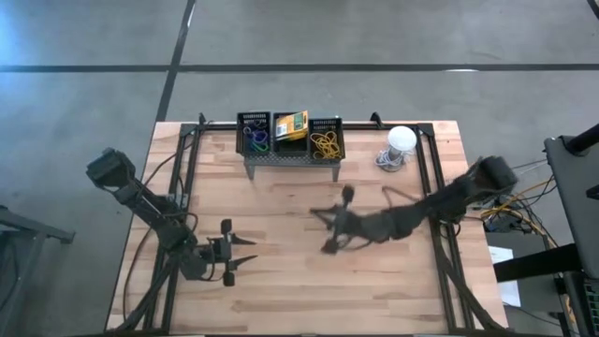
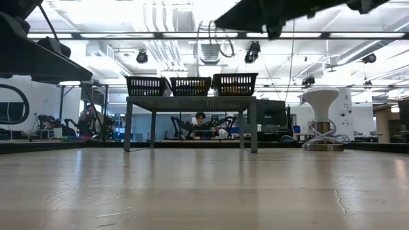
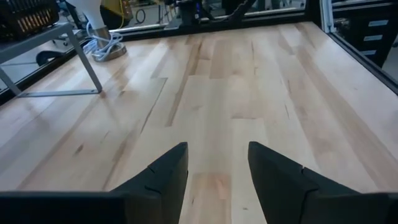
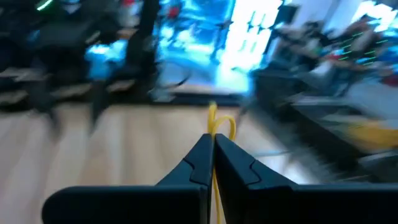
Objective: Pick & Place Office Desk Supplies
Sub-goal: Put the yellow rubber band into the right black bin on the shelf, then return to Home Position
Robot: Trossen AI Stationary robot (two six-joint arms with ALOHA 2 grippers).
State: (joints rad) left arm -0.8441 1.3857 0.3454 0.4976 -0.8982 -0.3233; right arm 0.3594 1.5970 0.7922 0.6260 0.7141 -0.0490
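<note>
Gripping a thin yellow band, the right gripper has its fingers pressed together. The band's long axis runs lengthwise along the fingers, its loop end pointing out past the fingertips. In the high view this gripper sits at frame center, below the grey metal stand. Three black mesh baskets stand in a row on the stand at upper center; the left one holds coloured loops, the middle one a crayon box, the right one more yellow bands. The left gripper, at lower left, holds nothing, fingers spread apart over the bare table.
</note>
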